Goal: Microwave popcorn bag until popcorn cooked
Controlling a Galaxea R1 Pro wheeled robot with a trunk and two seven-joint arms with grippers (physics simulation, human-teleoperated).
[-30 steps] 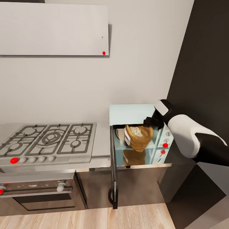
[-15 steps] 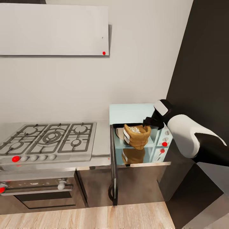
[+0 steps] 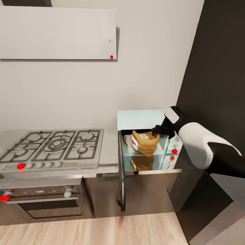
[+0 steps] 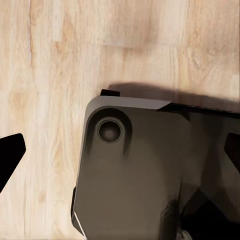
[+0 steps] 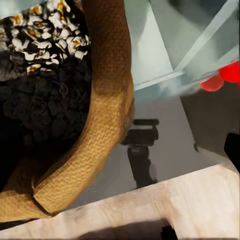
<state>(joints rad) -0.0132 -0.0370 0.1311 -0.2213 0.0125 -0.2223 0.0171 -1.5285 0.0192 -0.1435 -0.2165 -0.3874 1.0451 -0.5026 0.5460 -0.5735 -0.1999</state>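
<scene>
The pale mint-blue microwave (image 3: 143, 117) stands on the grey countertop (image 3: 109, 149) with its door (image 3: 120, 177) swung wide open, seen edge-on. Inside it sits the golden-brown popcorn bag (image 3: 144, 145), upright, with whitish popcorn (image 3: 145, 136) at its mouth. My right gripper (image 3: 157, 131) is at the bag's rim, at the cavity's right side. In the right wrist view the bag's rolled rim (image 5: 107, 100) and popcorn (image 5: 45, 35) are very close, and one fingertip (image 5: 233, 147) stands far out to the side, so the gripper is open. My left gripper (image 4: 120, 150) hangs open over the floor.
A gas hob (image 3: 54, 144) with black grates lies left of the microwave, above a steel oven (image 3: 41, 202). A tall dark cabinet (image 3: 217, 68) rises right of the microwave, close to my right arm. A white wall unit (image 3: 58, 32) hangs above. Pale wood floor (image 3: 102, 229) lies in front.
The head camera has drawn back a little. The bag, tilted forward at the cavity's front before, now sits lower and further inside the microwave. My right gripper stays by its rim.
</scene>
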